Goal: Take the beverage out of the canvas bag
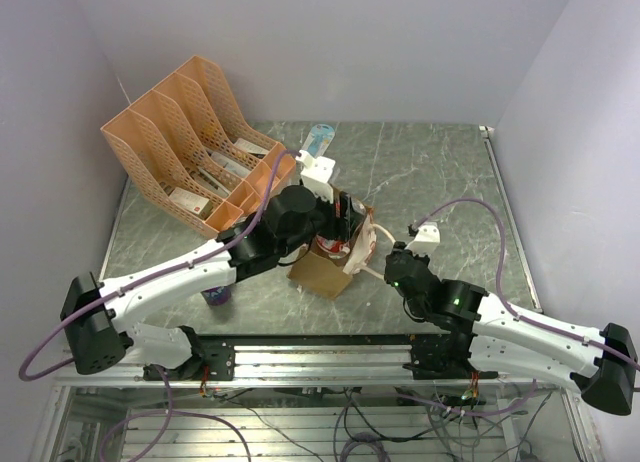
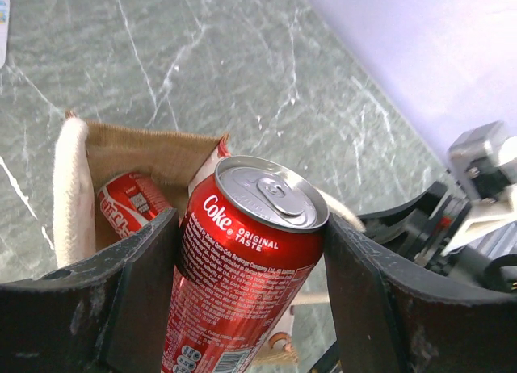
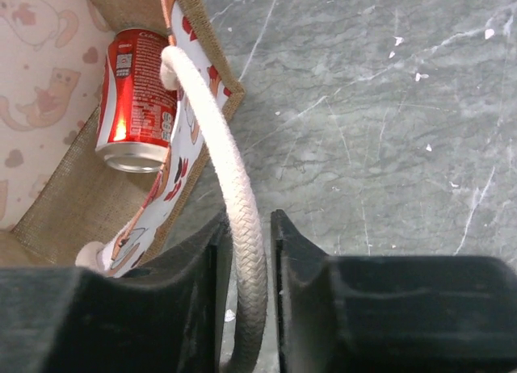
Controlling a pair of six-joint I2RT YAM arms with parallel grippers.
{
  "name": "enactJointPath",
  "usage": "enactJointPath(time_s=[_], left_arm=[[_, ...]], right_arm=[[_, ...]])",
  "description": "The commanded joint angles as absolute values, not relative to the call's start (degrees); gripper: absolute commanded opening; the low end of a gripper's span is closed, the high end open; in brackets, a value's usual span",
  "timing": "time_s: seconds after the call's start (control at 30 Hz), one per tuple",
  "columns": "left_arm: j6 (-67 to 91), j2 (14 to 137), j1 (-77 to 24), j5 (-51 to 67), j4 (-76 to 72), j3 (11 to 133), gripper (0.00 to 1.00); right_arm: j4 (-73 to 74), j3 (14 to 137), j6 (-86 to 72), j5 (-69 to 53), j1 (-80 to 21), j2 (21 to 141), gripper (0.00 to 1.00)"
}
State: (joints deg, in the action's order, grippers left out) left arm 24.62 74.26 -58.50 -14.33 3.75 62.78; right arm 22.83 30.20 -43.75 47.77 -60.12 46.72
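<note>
My left gripper (image 2: pixel 249 228) is shut on a red Coke can (image 2: pixel 250 252), the beverage, and holds it upright over the mouth of the canvas bag (image 2: pixel 153 151). A second red can (image 2: pixel 129 207) lies inside the bag. From the top view the bag (image 1: pixel 322 274) sits mid-table under the left gripper (image 1: pixel 335 227). The bag's cream rope handle (image 3: pixel 236 203) runs between the fingers of my right gripper (image 3: pixel 250 218). The rope rests on the left finger, with a gap to the right one, so that gripper is slightly open. In the right wrist view a red can (image 3: pixel 133 90) shows at the bag's mouth.
An orange file rack (image 1: pixel 190 142) stands at the back left. A clear plastic bottle (image 1: pixel 318 139) lies beside it. A dark purple object (image 1: pixel 216 296) sits near the front edge under the left arm. Walls close in the table on three sides.
</note>
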Motion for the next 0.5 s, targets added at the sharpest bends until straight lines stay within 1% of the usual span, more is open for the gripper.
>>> enactJointPath(time_s=[0.0, 0.2, 0.3, 0.33, 0.37, 0.47], left_arm=[[26.3, 69.7, -58.1, -17.5, -7.4, 63.1, 0.07], [25.5, 63.7, -57.6, -16.9, -11.0, 58.6, 0.07], [25.6, 59.8, -57.5, -16.4, -11.7, 56.4, 0.07], [25.8, 58.1, -57.5, -16.5, -11.7, 55.6, 0.07], [25.9, 56.8, -57.5, -16.6, -11.7, 54.7, 0.07], [26.4, 53.1, -57.5, -17.3, -11.5, 52.3, 0.07]], right_arm=[[21.3, 31.2, -40.9, 47.0, -60.3, 46.4, 0.3], [21.9, 34.2, -37.1, 44.7, -60.3, 45.9, 0.53], [22.9, 37.2, -34.6, 42.7, -60.3, 46.4, 0.67], [23.2, 38.3, -33.8, 41.8, -60.3, 46.7, 0.75], [23.3, 39.4, -32.6, 40.6, -60.3, 47.0, 0.8], [23.8, 43.5, -28.6, 36.5, -60.3, 48.4, 0.9]])
